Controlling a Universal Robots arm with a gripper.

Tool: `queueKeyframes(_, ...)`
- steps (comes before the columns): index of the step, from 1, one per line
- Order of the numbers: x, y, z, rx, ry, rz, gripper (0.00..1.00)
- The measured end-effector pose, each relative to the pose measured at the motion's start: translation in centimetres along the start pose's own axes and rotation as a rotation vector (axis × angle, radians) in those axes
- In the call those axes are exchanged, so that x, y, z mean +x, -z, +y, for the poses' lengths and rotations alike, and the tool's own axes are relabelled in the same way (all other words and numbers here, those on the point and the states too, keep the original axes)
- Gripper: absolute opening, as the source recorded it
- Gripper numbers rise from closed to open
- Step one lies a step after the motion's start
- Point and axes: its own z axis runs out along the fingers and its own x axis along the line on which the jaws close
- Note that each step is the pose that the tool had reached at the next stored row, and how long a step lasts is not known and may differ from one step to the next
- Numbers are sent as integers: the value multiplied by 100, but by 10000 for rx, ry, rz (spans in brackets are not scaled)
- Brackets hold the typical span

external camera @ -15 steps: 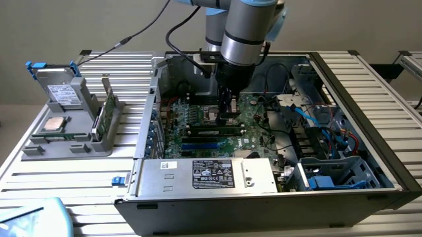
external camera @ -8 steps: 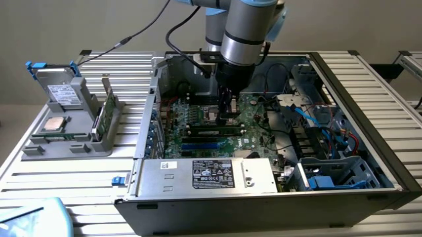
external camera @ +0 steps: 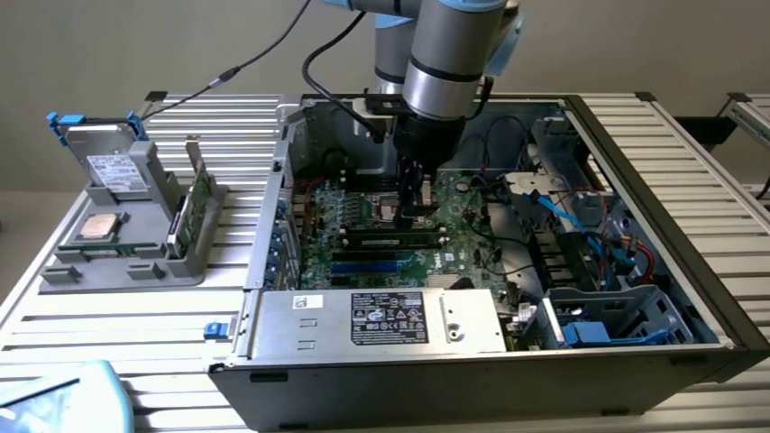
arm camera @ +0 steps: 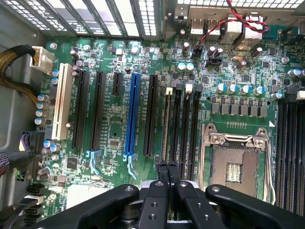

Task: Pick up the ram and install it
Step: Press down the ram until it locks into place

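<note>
Robot arm (external camera: 448, 54) reaching down into an open computer case (external camera: 673, 207) that lies on its side on a slatted metal desk (external camera: 85, 334). Its jaws are pressed together and pinch nothing. They hang just over the motherboard (external camera: 361, 212), at the centre of the exterior view.

The ram (external camera: 391, 242) appears to sit already in one of the long memory slots, lying level just below the jaws. In the wrist view it shows edge-on as a thin strip (arm camera: 166, 126) in its slot, with the closed tips right at its near end. Whether they touch it cannot be told. Judging from this, the pick-up and placing look done. The jaws seem to be pressing or checking the stick, and whether the slot latches have closed cannot be seen.

The processor socket (arm camera: 234, 164) beside the slots is empty.

At the exterior view's left, a grey holder (external camera: 72, 271) carries a silver processor chip (external camera: 99, 227), a hard drive (external camera: 117, 170) and another green board (external camera: 193, 212) standing on edge.

A black-and-white label (external camera: 388, 317) sits on the power supply (external camera: 470, 325) at lower centre, and a pale one on the hard drive. Their writing is too small to read, and no brand can be made out.
</note>
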Motion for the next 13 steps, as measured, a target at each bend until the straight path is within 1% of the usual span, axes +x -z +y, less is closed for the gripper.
queueKeyframes(2, -5, 2, 0, -4, -44, -3, 10)
queueKeyframes(3, -5, 1, 0, -11, -172, -22, 10)
queueKeyframes(13, -6, -2, -1, -112, -1854, -272, 10)
